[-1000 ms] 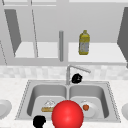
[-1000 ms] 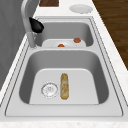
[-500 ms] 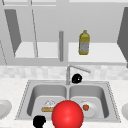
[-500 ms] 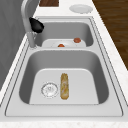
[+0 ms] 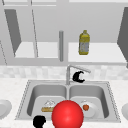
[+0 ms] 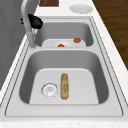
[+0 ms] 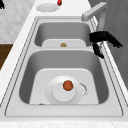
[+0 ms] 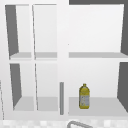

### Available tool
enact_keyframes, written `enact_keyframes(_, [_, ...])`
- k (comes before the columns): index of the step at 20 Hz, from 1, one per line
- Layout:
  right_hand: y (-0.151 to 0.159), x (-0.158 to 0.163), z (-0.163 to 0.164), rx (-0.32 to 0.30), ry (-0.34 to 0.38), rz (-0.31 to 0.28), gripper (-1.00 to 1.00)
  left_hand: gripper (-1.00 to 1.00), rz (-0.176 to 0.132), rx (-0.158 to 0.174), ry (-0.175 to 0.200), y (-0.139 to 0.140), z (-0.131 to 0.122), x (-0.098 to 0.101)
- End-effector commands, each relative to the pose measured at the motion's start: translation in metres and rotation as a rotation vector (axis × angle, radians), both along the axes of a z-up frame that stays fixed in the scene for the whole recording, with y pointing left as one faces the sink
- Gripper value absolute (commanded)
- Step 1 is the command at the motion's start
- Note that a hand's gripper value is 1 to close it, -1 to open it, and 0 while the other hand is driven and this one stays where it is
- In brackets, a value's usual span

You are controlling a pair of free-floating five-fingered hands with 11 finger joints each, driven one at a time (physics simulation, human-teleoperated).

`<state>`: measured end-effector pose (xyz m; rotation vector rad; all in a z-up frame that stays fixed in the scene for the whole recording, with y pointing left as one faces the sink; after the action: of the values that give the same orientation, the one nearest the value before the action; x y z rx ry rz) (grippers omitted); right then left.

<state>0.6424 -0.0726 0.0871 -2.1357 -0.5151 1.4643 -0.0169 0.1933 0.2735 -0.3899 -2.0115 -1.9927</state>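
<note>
My right hand (image 5: 78,76) hovers just under the end of the faucet spout (image 5: 79,68), over the back rim of the right basin, and holds nothing. In the right side view this hand (image 7: 102,38) sits beside the faucet's stem with loosely bent fingers pointing down and toward the wall. The left side view also has the hand (image 6: 35,21) next to the faucet (image 6: 28,27). My left hand (image 5: 39,121) floats low by the sink's front edge, left of a big red ball (image 5: 67,114).
The left basin holds a bread roll (image 6: 64,85) beside the drain (image 6: 49,89). A white plate (image 7: 64,91) with a small orange-red fruit (image 7: 67,85) lies in the right basin. A yellow bottle (image 8: 84,96) stands on the open shelf. Plates (image 5: 2,108) rest on the counter either side.
</note>
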Motion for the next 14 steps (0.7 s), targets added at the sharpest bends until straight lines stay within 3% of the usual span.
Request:
enact_keyframes(1, [-0.0118, 0.0001, 0.0189, -0.004, -0.001, 0.025, -1.0, 0.0, 0.0, 0.0, 0.0, 0.0, 0.0, 0.0])
enact_keyframes(2, [-0.0163, -0.0021, 0.0217, 0.002, 0.028, 0.031, -1.0, 0.0, 0.0, 0.0, 0.0, 0.0, 0.0, 0.0])
enact_keyframes(7, [-0.0169, -0.0083, 0.0246, 0.156, 0.184, 0.061, -1.0, 0.0, 0.0, 0.0, 0.0, 0.0, 0.0, 0.0])
enact_keyframes(9, [-0.0149, -0.0089, 0.0222, 0.207, 0.213, 0.043, -1.0, 0.0, 0.0, 0.0, 0.0, 0.0, 0.0, 0.0])
enact_keyframes(14, [-0.0103, -0.0087, 0.0246, 0.26, 0.257, 0.008, -1.0, 0.0, 0.0, 0.0, 0.0, 0.0, 0.0, 0.0])
